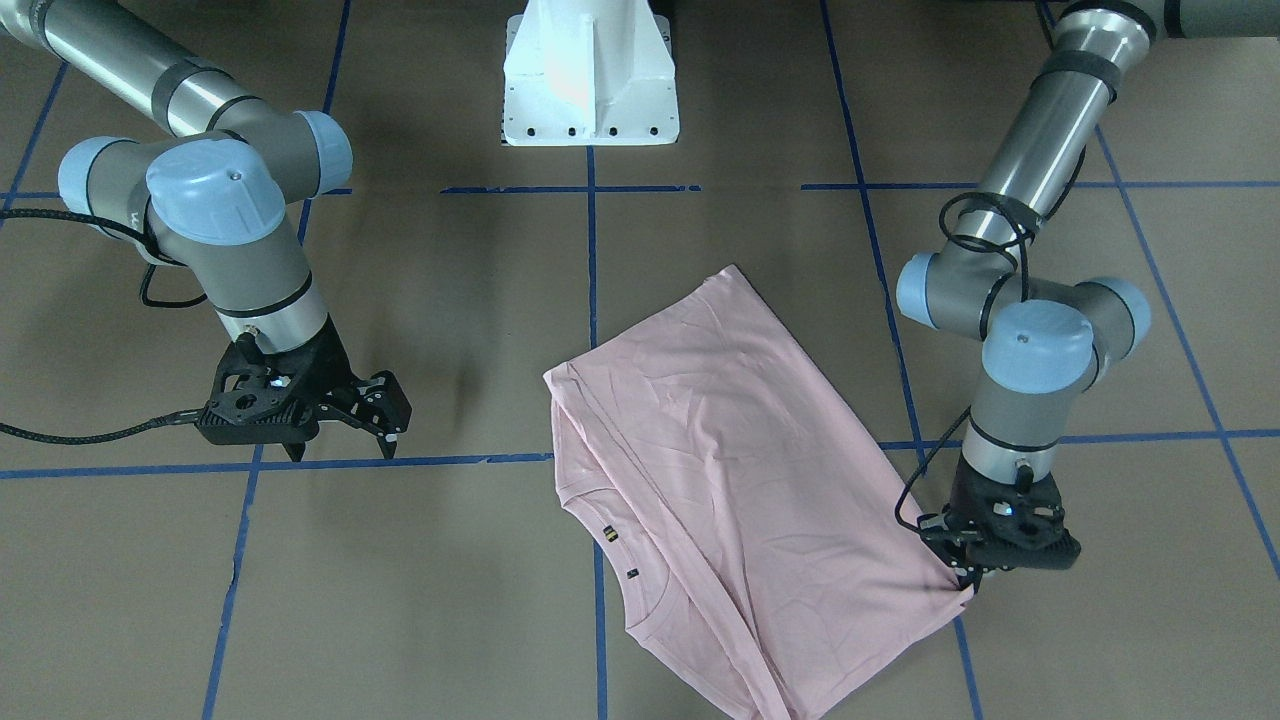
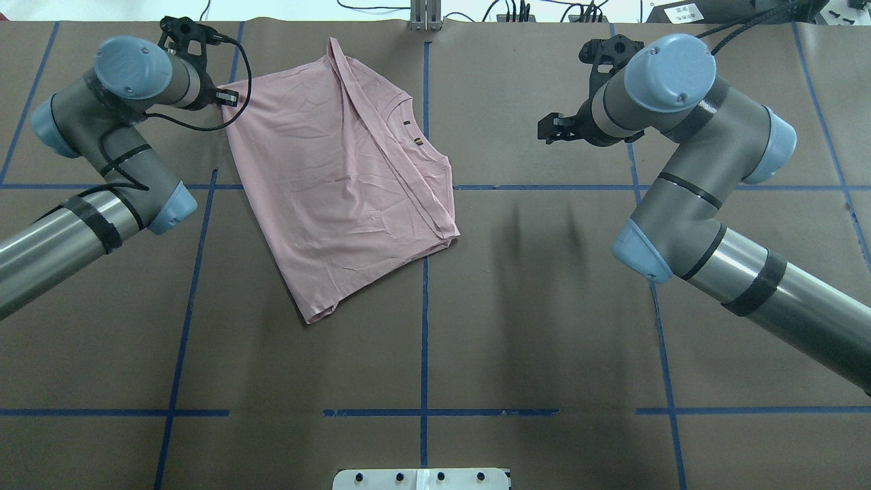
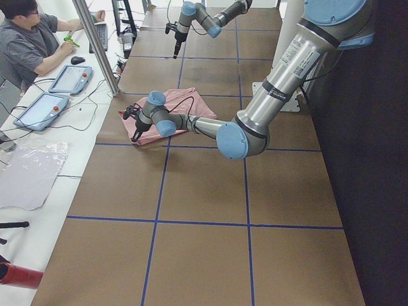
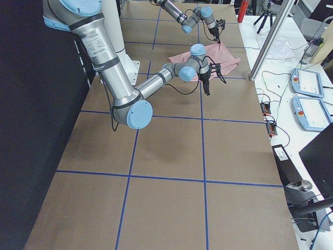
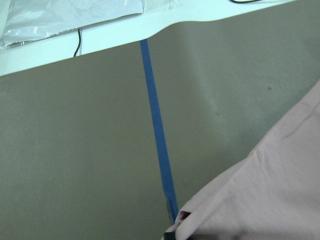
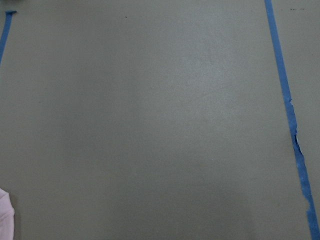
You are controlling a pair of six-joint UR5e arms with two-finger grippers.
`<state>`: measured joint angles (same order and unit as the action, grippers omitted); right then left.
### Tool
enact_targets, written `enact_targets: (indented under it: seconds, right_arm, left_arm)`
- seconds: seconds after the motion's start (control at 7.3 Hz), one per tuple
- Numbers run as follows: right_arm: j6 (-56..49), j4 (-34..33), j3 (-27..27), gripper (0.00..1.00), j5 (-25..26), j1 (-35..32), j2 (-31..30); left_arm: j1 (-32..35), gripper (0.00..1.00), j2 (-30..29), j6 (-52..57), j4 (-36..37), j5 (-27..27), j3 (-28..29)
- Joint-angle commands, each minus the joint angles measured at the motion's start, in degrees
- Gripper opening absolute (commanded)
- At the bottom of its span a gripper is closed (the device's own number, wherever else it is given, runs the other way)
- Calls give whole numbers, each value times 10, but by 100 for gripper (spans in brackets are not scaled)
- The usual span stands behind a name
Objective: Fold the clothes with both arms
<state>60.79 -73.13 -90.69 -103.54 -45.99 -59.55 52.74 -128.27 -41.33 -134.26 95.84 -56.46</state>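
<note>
While T-shirt (image 1: 740, 470) lies folded | L claw (image 1: 968, 588) pinches its corner | R claw (image 1: 342, 448) spread, well apart

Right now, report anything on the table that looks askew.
The shirt lies skewed to the blue tape lines, folded unevenly and wrinkled. The left gripper seems to pinch one corner; the right gripper is open, away from it.

One T-shirt (image 1: 740, 450), a corner between the fingers of the left gripper (image 1: 970, 590), carrying two dark tags (image 1: 609, 534). Two arms, left arm (image 1: 1030, 150) and right arm (image 1: 150, 90). Two grippers, the right gripper (image 1: 343, 450) well clear of the cloth. One pedestal (image 1: 590, 80), one person (image 3: 25, 44), two tablets (image 3: 70, 78).
</note>
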Motion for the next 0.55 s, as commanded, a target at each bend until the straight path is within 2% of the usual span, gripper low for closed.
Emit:
enact_targets:
  seconds: [0.0, 0.14, 0.27, 0.41]
  right_arm:
    - [-1, 1, -1, 100, 0, 4, 2]
    - [5, 1, 0, 100, 7, 13, 9]
    - [44, 0, 8, 99, 24, 28, 32]
    - [83, -1, 34, 92, 47, 41, 69]
  left_arm:
    - [9, 99, -5, 26, -33, 0, 32]
    - [10, 100, 4, 37, -61, 17, 20]
    - [31, 100, 5, 40, -72, 80, 19]
    - [36, 100, 19, 41, -93, 99, 7]
